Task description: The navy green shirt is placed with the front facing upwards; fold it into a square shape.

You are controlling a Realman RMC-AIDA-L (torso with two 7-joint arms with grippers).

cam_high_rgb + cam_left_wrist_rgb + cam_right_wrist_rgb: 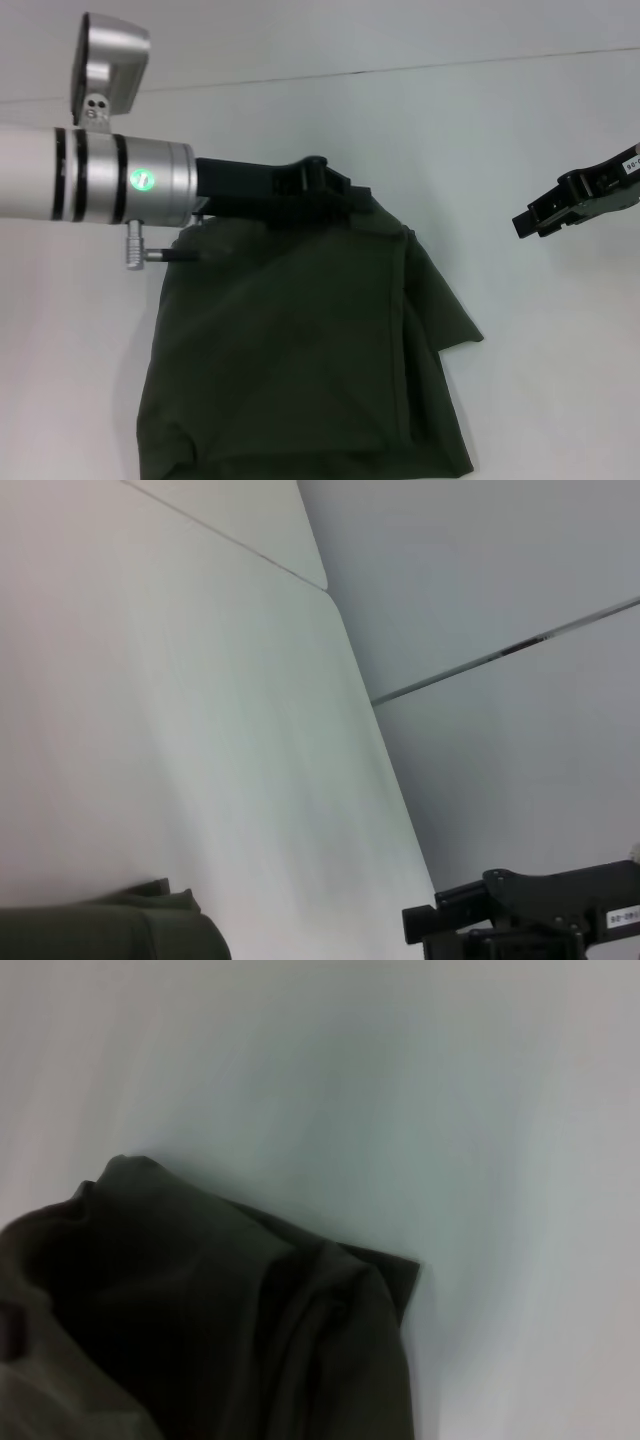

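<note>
We see the navy green shirt lying folded and rumpled on the white bench, near centre. Our left gripper sits at the shirt's far edge; whether its jaws pinch the cloth, we cannot tell. Our right gripper hovers well right, its jaws' state unclear.

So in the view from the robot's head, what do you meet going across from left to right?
The left arm's silver tube → the left gripper at the far edge of the navy green shirt → bare white table → the right gripper, hanging clear of the shirt.
</note>
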